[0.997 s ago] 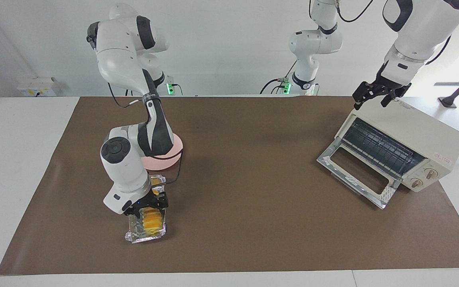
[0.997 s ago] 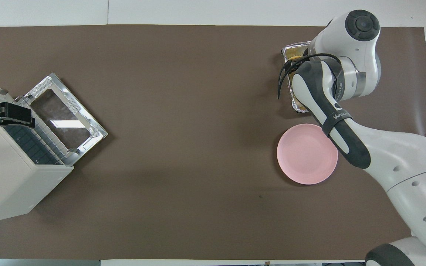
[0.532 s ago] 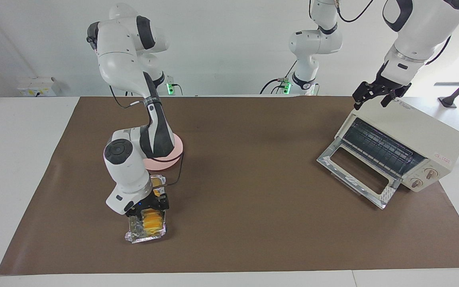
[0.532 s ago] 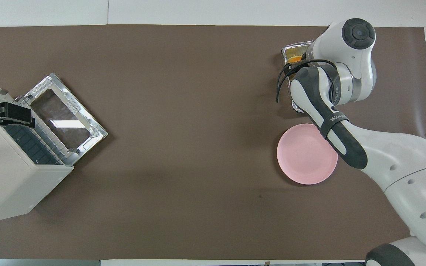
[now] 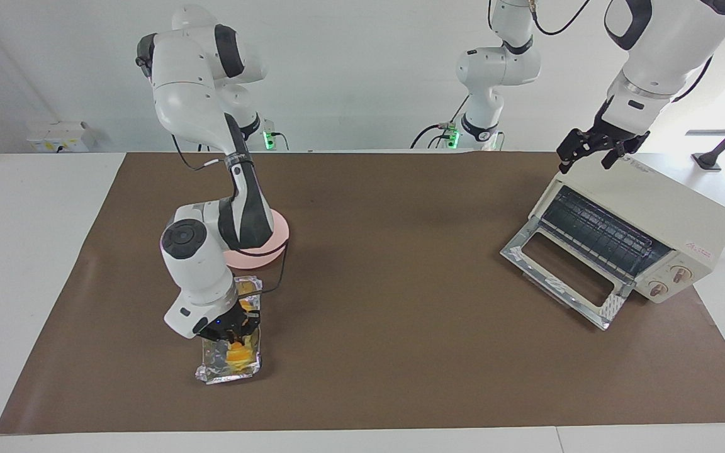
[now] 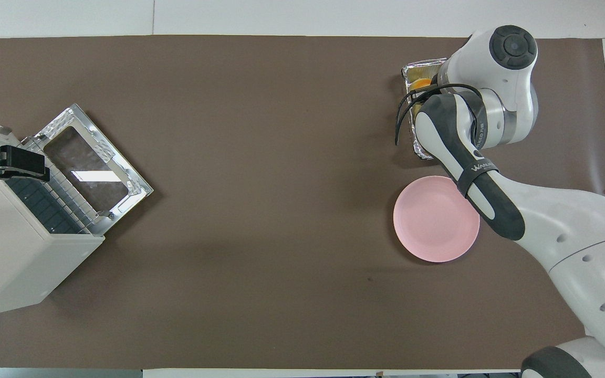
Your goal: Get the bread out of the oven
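The bread (image 5: 236, 353) lies in the foil tray (image 5: 229, 371), which rests on the surface at the right arm's end, farther from the robots than the pink plate (image 6: 435, 219) and just beside it. The bread is therefore already outside the oven (image 5: 642, 226), which stands well apart from the plate at the left arm's end with its door (image 5: 561, 277) dropped open and its rack showing no load.

The right gripper (image 5: 235, 327) is down in the tray, over the middle of the bread. Its fingers appear to straddle the loaf; whether they are clenched on it cannot be determined. This low, vertical posture suits a top grasp that clears the tray walls. The plate's position beside the tray suggests it is the intended destination.

The left gripper (image 5: 592, 154) hangs over the oven's top, fingers spread and grasping nothing; this arm waits.
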`<state>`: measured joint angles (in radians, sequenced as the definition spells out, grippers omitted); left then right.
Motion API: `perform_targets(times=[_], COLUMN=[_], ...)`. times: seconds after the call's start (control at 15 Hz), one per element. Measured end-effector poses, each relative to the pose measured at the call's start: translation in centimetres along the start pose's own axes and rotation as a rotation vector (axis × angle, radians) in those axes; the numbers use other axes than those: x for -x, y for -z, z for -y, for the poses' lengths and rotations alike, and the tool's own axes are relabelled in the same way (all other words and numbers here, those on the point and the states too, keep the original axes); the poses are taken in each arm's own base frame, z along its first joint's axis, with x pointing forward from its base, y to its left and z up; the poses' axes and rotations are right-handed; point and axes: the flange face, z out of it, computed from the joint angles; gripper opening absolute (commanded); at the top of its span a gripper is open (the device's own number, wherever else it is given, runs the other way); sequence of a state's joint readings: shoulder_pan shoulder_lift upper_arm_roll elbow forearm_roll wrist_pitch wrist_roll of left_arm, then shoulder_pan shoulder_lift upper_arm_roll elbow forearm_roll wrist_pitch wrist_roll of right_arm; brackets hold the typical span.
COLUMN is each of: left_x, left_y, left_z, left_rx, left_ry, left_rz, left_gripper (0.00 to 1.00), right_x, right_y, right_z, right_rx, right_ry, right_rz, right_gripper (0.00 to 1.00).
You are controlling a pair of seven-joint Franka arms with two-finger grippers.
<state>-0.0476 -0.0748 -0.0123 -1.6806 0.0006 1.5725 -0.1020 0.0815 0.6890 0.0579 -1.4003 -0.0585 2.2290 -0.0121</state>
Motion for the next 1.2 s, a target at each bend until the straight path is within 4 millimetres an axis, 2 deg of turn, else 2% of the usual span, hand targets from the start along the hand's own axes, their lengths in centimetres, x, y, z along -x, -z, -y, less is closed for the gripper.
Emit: perform_targets(times=[0.13,0.27,0.53,0.73,0.93,1.06,1.2], left_x=[0.0,0.0,0.0,0.0,0.0,0.0,0.0], left_y=[0.0,0.0,0.0,0.0,0.0,0.0,0.0], left_z=[0.0,0.0,0.0,0.0,0.0,0.0,0.0], left_rx=[0.0,0.0,0.0,0.0,0.0,0.0,0.0], left_ry=[0.0,0.0,0.0,0.0,0.0,0.0,0.0], left_rz=[0.0,0.0,0.0,0.0,0.0,0.0,0.0], left_gripper=[1.0,1.0,1.0,1.0,1.0,1.0,1.0], right_x=[0.1,0.2,1.0,2.5,5.9,8.8,11.7], right_y=[0.9,3.0,8.1,12.9,16.0,16.5,16.0], right_z=[-0.4,-0.7,-0.3,0.5,1.2,1.8,2.3], right_rx=[0.004,0.006,0.009,0.012,0.018,0.019,0.012], right_ry=[-0.001,0.006,0.013,0.019,-0.002,-0.018,-0.029], right_rz=[0.029,0.057,0.109,0.156,0.186,0.191,0.172], right_gripper=[0.0,0.0,0.0,0.0,0.0,0.0,0.0])
